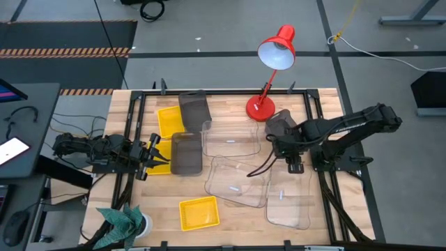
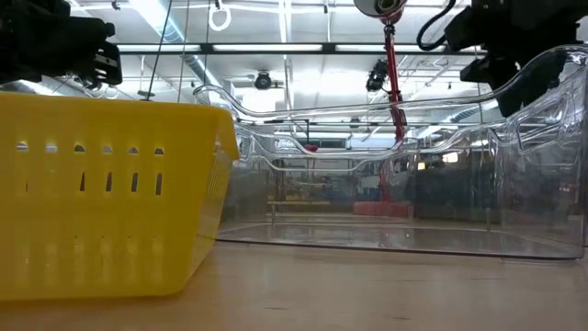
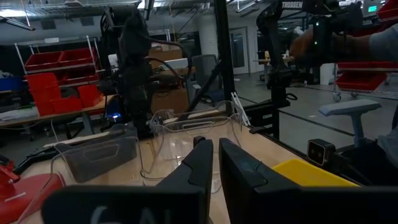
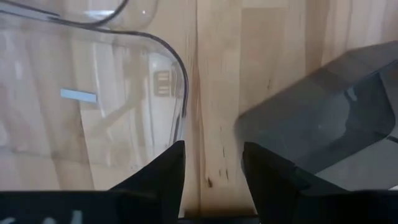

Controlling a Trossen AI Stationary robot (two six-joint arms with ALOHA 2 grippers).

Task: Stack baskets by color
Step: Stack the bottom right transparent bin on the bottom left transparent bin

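High view: clear baskets [image 1: 237, 183], judged light, stiff and slippery, are best gripped by a rim; right hand [image 1: 293, 166] released, left hand [image 1: 148, 155] clenched empty.

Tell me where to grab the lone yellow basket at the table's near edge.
Take the yellow basket by one of its rims, coming straight down from above: it sits upright and open, apart from the clear baskets, so its thin walls are free to pinch.

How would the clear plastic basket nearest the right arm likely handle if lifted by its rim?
The clear thin-walled plastic basket probably weighs little and may flex. Its glossy walls look slippery. Being wide and shallow, it should resist tipping but may slide on the wooden table.
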